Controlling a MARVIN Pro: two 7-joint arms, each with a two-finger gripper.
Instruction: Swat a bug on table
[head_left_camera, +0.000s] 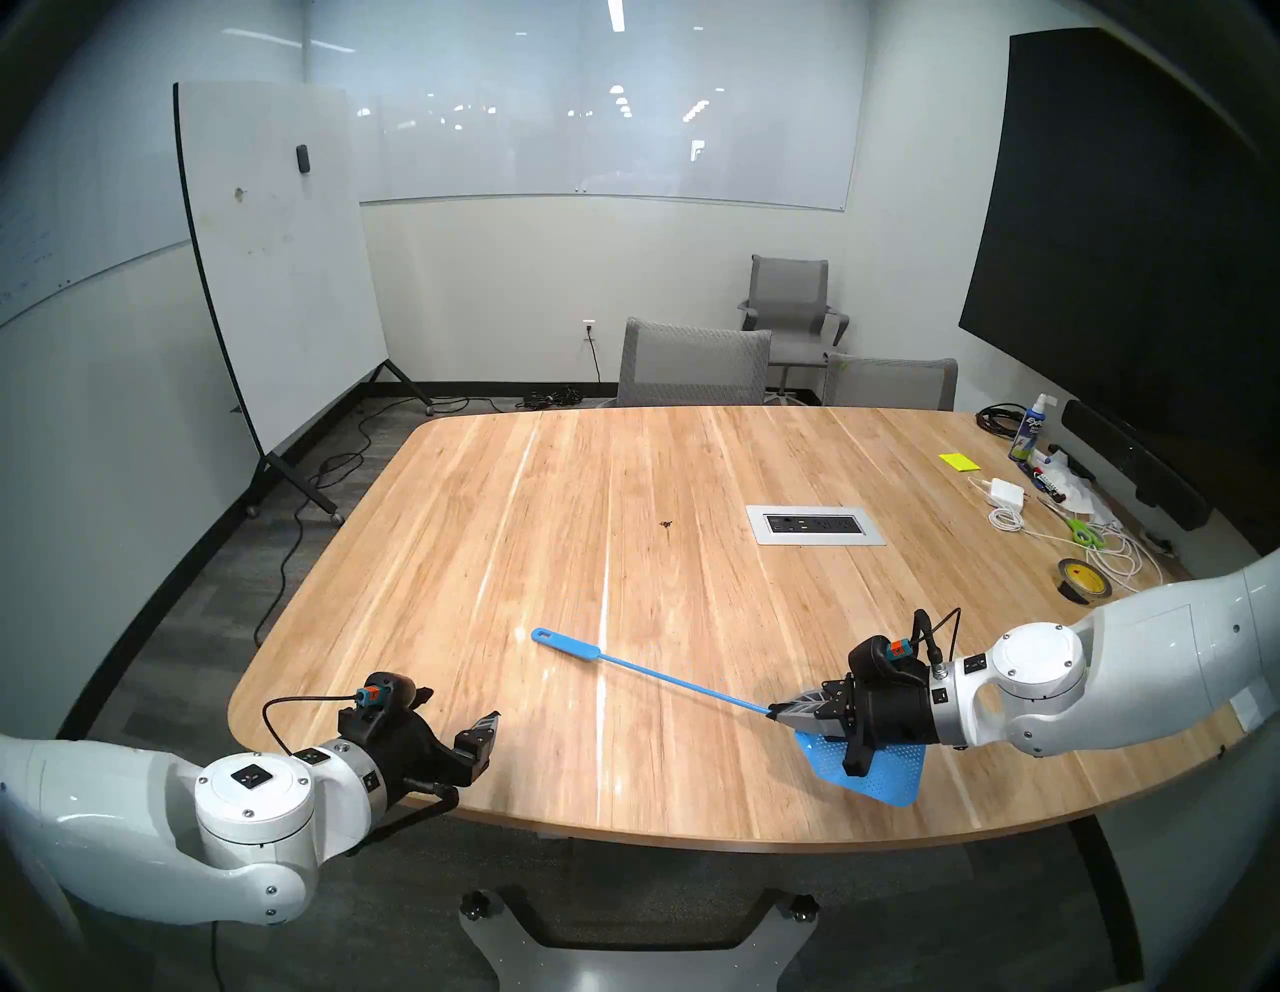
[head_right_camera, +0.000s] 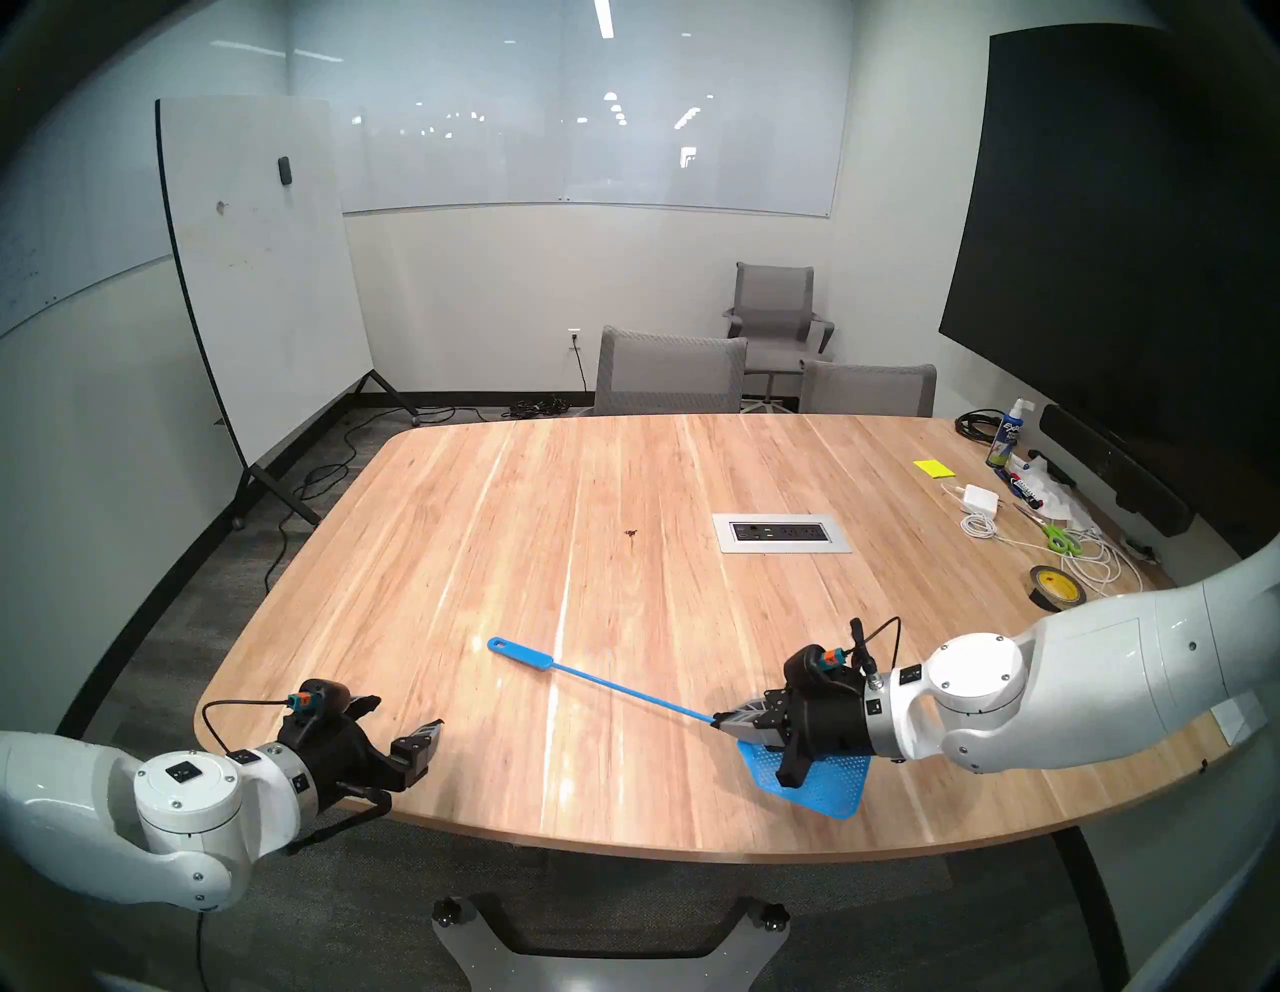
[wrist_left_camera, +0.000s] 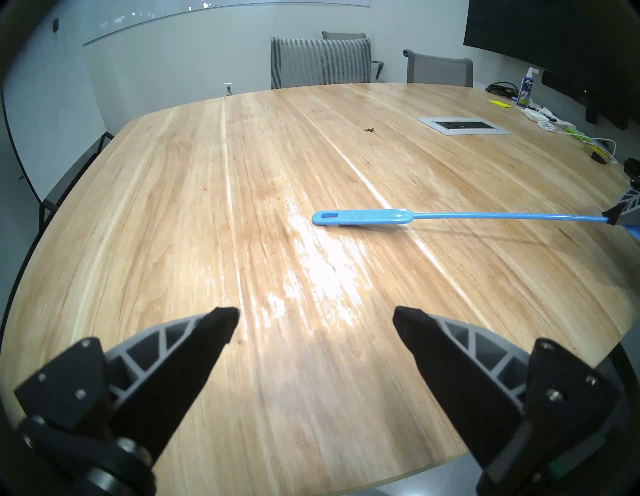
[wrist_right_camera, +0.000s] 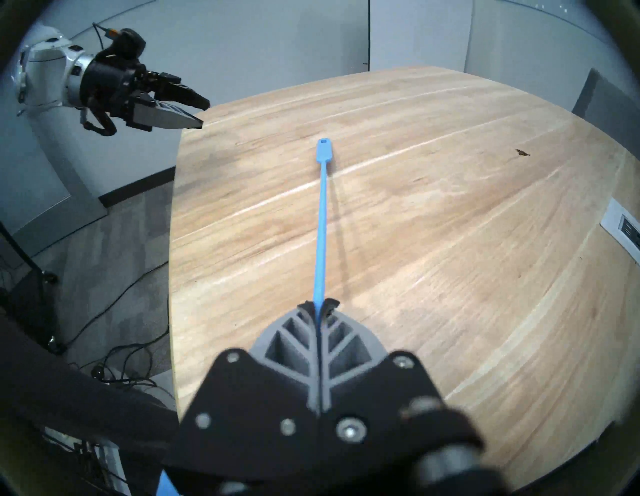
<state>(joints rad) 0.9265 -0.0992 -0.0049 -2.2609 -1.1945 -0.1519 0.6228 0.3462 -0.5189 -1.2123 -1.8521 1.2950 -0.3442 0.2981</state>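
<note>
Bug (head_left_camera: 667, 524) position: mid-tabletop, just left of the silver outlet panel (head_left_camera: 815, 525), well apart from both grippers. It is one tiny dark brown speck with thin legs.

Table (head_left_camera: 485, 554): one large light-wood plank top, glossy, lengthwise grain, rounded corners. The left half and the centre are bare wood. Clutter is confined to the far right edge: white cables (head_left_camera: 1101, 554), green scissors (head_left_camera: 1080, 533), a tape roll (head_left_camera: 1084, 580), a spray bottle (head_left_camera: 1030, 429), a yellow note pad (head_left_camera: 958, 461). Three grey mesh chairs (head_left_camera: 692, 364) stand beyond the far edge.

Fly swatter (head_left_camera: 665, 672): one, blue plastic. The thin straight shaft ends in a flat slotted handle toward the table centre; the perforated head lies at the near right edge under the wrist.

Right gripper (head_left_camera: 779, 713): fingers closed on the swatter shaft next to the head.

Left gripper (head_left_camera: 457, 720): at the near left corner, fingers spread wide, nothing between them.
</note>
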